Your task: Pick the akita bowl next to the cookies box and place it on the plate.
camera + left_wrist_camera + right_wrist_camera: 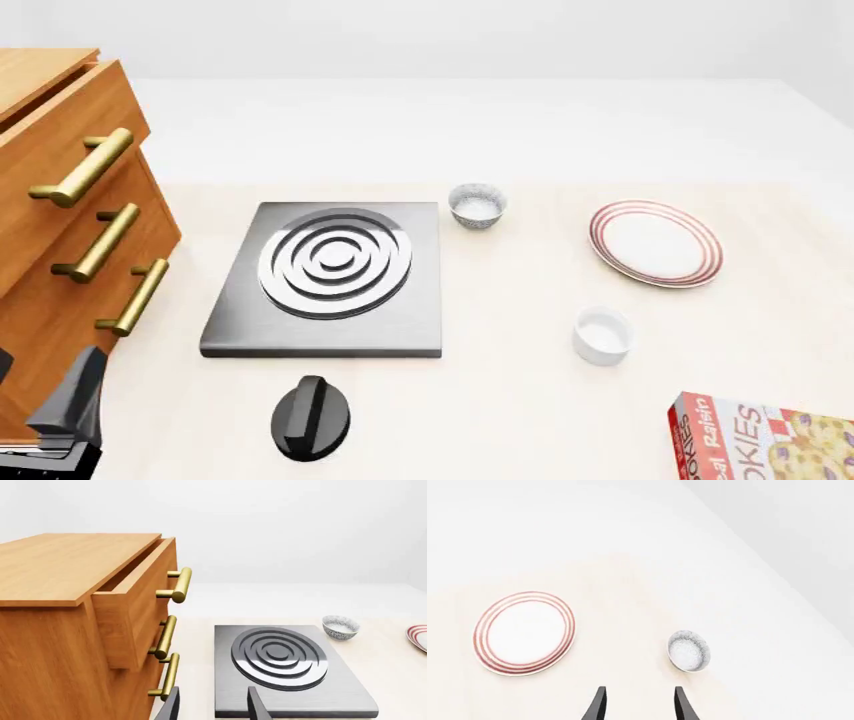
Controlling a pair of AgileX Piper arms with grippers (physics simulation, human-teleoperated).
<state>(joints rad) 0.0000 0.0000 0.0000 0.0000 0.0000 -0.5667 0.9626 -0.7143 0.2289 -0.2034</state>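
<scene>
Nearest, the cookies box (pixel 771 440) sits at the front-right table edge. Just beyond it is the akita bowl (pixel 602 335), upright on the table — plate (pixel 655 242) farther back, apart from it. Both claws released, holding nothing: right gripper (pixel 636 702) near bowl & plate, left gripper (pixel 212 705) facing the stove (pixel 331 280) beside the wooden cabinet (pixel 60 235).

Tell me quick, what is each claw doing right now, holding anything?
Left claw: open, holding nothing, near the wooden drawer cabinet.
Right claw: open, holding nothing, above the pale table.
</scene>
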